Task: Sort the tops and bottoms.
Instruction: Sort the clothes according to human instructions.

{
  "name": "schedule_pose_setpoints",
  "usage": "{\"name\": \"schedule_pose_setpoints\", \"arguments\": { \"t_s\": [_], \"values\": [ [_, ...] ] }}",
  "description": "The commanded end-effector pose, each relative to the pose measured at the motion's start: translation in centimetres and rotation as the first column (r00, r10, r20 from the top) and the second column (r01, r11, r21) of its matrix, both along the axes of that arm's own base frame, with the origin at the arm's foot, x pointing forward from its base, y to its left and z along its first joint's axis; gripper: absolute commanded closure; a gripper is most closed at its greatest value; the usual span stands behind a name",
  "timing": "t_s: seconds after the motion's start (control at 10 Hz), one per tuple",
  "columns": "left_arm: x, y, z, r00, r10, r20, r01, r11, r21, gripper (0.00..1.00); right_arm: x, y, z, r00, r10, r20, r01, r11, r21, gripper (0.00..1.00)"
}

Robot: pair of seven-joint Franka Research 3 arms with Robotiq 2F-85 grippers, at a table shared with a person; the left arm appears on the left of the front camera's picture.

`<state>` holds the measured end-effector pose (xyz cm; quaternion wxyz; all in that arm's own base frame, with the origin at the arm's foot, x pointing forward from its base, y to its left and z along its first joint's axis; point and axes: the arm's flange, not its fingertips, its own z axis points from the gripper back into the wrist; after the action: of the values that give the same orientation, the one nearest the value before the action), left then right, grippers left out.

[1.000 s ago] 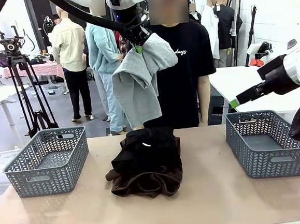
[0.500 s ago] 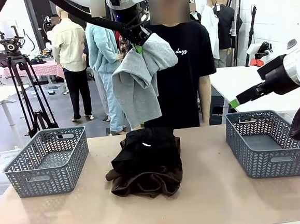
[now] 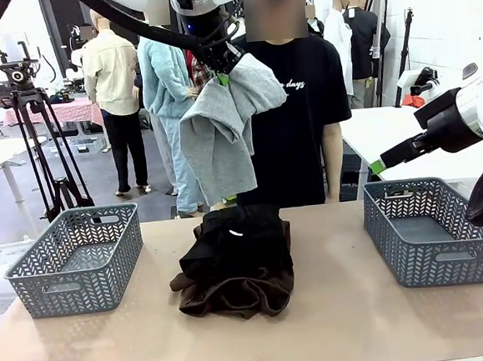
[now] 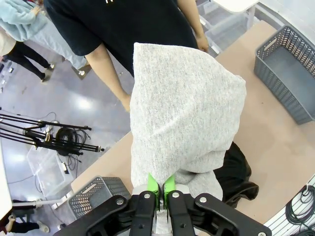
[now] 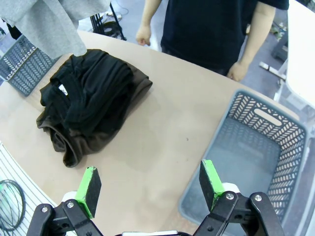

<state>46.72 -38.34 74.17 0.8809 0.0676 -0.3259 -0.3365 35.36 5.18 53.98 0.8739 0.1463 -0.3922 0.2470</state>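
Note:
My left gripper (image 3: 221,75) is shut on a pale grey top (image 3: 221,136) and holds it high above the table's middle, so the garment hangs down in front of the person. In the left wrist view the same grey top (image 4: 184,123) drapes over the closed green pads (image 4: 160,186). Below it on the table lies the pile of bottoms (image 3: 235,260), black pieces on a dark brown fleece one, also seen as the dark pile (image 5: 91,105). My right gripper (image 5: 150,184) is open over the table beside the right basket, holding nothing.
A grey lattice basket (image 3: 76,260) stands at the table's left and another grey basket (image 3: 433,228) at the right; both look empty. A person in a black T-shirt (image 3: 298,101) stands at the far edge, arms down. Tripod and other people stand behind.

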Motion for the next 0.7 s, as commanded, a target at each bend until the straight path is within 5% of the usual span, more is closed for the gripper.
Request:
{"name": "schedule_pose_setpoints", "arguments": {
  "t_s": [0.0,0.6],
  "values": [
    [-0.20,0.32,0.43,1.000,0.002,-0.003,-0.002,1.000,-0.015,1.00,0.12,0.06,-0.13,1.000,0.000,-0.004,0.000,1.000,0.018,0.00],
    [-0.20,0.32,0.43,1.000,0.002,-0.003,-0.002,1.000,-0.015,1.00,0.12,0.06,-0.13,1.000,0.000,-0.004,0.000,1.000,0.018,0.00]
  ]
}}
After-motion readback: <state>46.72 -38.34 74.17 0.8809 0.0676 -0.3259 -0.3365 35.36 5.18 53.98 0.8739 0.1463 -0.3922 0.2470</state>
